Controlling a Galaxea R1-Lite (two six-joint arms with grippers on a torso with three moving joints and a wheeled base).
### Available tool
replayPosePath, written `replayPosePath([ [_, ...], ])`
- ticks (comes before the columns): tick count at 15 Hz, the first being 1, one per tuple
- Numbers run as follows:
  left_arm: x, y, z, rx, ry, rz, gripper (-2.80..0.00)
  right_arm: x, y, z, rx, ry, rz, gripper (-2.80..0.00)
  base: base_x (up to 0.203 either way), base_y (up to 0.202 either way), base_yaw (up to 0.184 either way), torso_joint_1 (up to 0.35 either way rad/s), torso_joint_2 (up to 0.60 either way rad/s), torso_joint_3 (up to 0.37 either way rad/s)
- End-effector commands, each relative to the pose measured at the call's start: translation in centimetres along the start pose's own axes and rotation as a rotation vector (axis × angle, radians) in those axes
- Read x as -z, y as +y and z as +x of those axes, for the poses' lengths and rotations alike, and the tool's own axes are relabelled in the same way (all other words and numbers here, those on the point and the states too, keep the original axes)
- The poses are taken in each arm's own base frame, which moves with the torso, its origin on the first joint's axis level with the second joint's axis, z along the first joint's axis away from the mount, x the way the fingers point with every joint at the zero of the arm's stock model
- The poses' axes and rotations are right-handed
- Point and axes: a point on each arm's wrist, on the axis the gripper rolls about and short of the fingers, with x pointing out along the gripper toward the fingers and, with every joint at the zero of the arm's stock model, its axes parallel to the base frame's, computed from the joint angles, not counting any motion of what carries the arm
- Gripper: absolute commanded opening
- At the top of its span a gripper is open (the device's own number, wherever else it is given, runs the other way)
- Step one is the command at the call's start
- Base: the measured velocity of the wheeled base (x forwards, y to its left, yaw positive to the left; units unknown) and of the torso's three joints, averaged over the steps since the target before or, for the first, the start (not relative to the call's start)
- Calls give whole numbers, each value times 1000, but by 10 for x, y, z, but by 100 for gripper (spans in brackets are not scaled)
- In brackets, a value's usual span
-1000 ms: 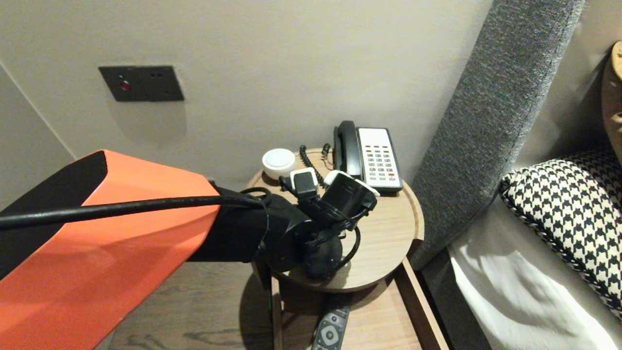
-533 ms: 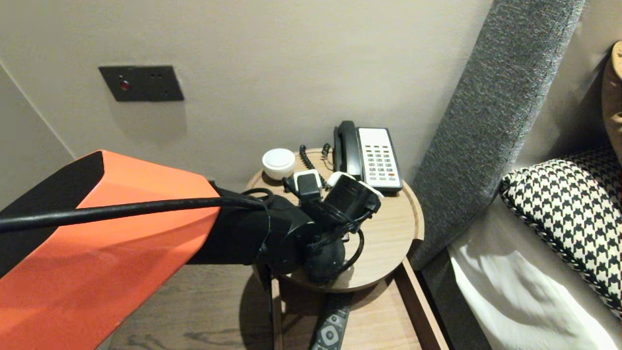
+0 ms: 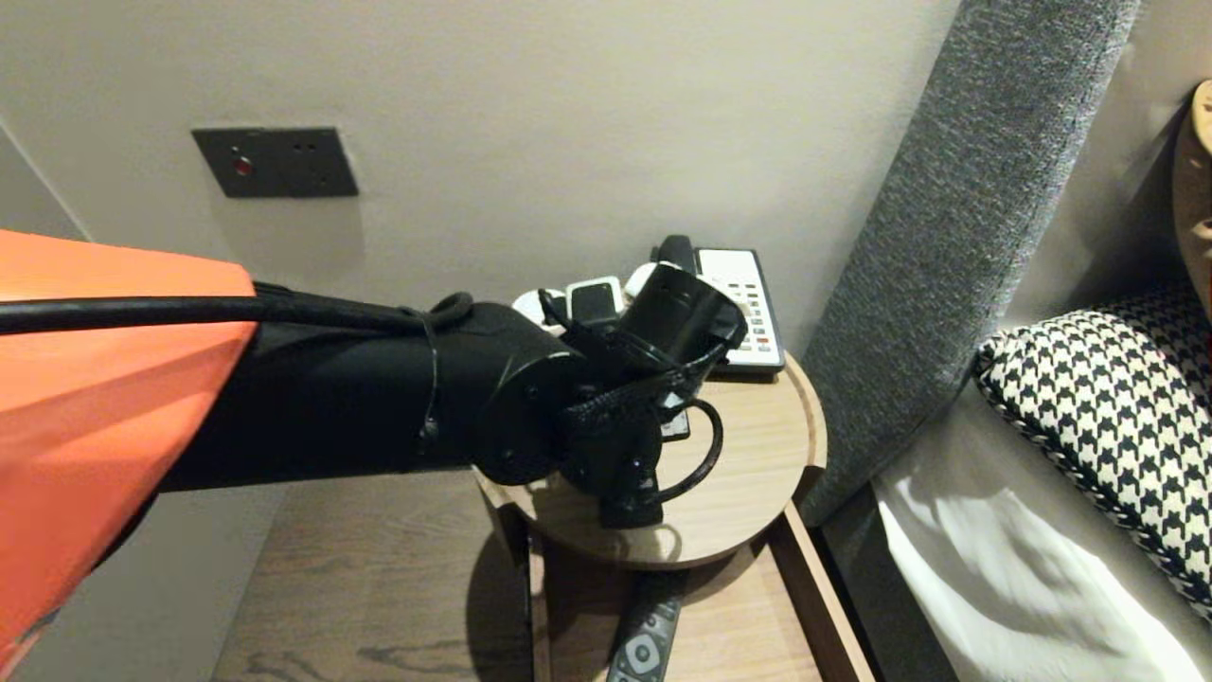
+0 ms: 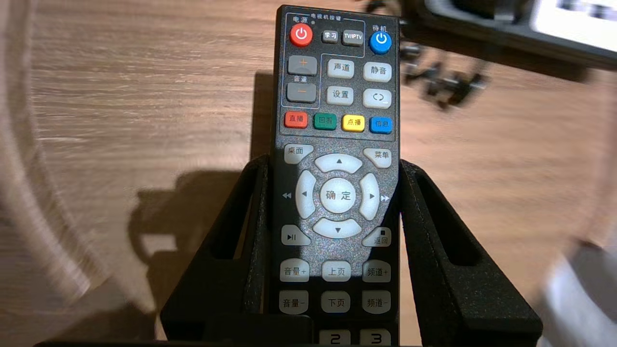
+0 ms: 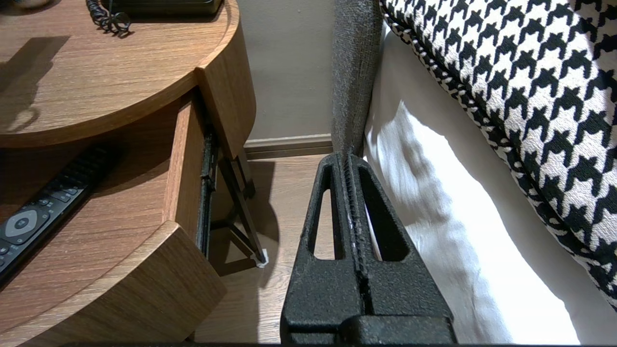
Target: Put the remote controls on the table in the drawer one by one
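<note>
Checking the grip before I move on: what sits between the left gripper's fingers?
A black TV remote, clamped between the left gripper's fingers over the wooden tabletop; the left wrist view shows it.

Lower end of remote [image 4: 336,144] off-frame

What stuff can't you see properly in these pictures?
- The remote held in the left hand: in the left wrist view, the bottom edge cuts off its lowest buttons. In the head view, the left arm hides nearly all of it.
- The phone: in the head view, the left arm covers its handset.
- The second remote in the drawer: in the head view, the bottom edge cuts it off.
- The right hand: it is outside the head view.
</note>
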Motion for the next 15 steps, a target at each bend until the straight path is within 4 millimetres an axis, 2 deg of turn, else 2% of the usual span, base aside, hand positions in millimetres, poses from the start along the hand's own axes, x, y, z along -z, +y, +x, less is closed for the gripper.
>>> replayPosePath([
  [1, -11, -6, -27, 44, -13, 14, -280, 11, 0, 2, 0, 40, 0, -280, 0, 0, 0, 0, 0, 0],
  [3, -10, -11, -37, 75, -1, 44, -280, 11, 0, 2, 1, 40, 0, -280, 0, 0, 0, 0, 0, 0],
  [7, 3, -27, -55, 157, 74, 131, -280, 11, 0, 2, 0, 40, 0, -280, 0, 0, 0, 0, 0, 0],
  [15, 45, -54, -79, 308, 184, 278, -280, 11, 0, 2, 0, 40, 0, -280, 0, 0, 0, 0, 0, 0],
])
